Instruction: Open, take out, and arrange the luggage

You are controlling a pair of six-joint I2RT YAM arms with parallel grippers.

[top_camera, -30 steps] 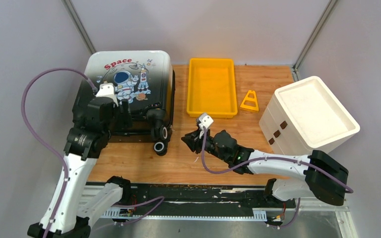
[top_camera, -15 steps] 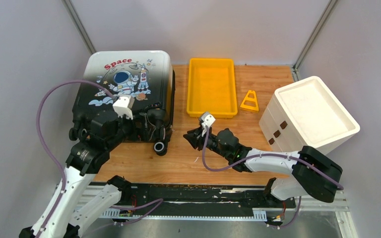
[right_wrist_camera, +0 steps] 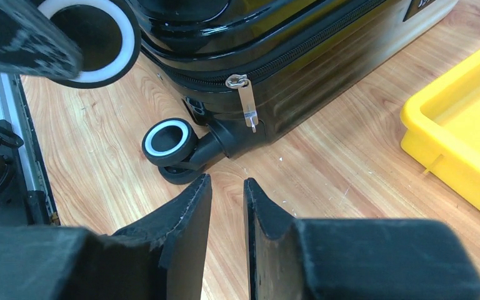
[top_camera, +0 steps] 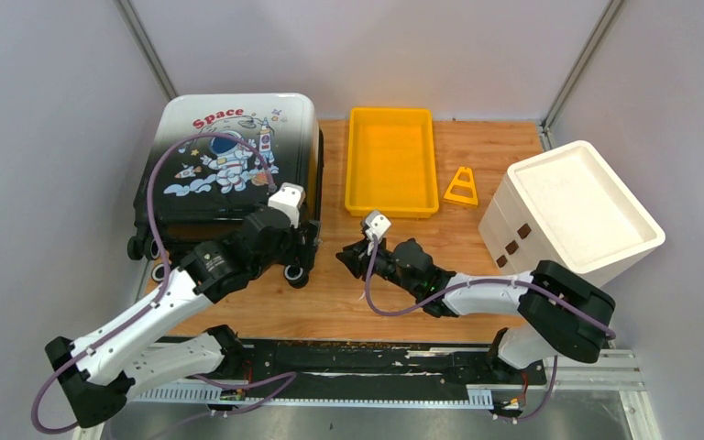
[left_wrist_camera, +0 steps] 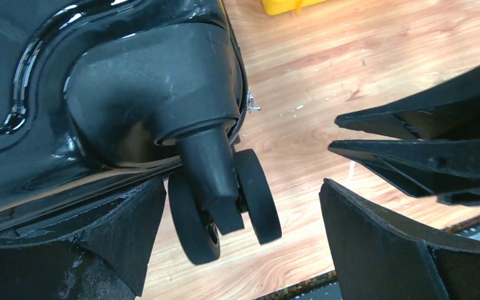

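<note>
The luggage (top_camera: 229,165) lies flat and zipped shut at the far left corner of the desk (top_camera: 330,307), astronaut picture and red "Space" lettering facing up, its shell white at the far end and black at the near end. Its black wheels point toward the arms, and one of them (top_camera: 295,272) stands on the wood at the suitcase's near right corner. The left gripper (top_camera: 295,240) reaches in at that same corner with its jaws spread wide. In the left wrist view, the double wheel (left_wrist_camera: 222,209) and its stem stand between the two fingers (left_wrist_camera: 125,240) with nothing clamped; whether a finger touches the wheel cannot be told. The right gripper (top_camera: 348,258) sits low over the desk just right of that corner, pointing at the suitcase's right side. Its jaws are only a narrow slit apart and hold nothing. In the right wrist view, a wheel with a white ring (right_wrist_camera: 169,142) lies ahead of the fingertips, and the silver zipper pull (right_wrist_camera: 247,103) hangs down the black side of the shell, apart from the fingers. A yellow tray (top_camera: 391,113) stands at the far edge just right of the suitcase, with a small orange triangle (top_camera: 461,188) beside it. A white drawer cabinet (top_camera: 573,206) sits at the right edge.
</note>
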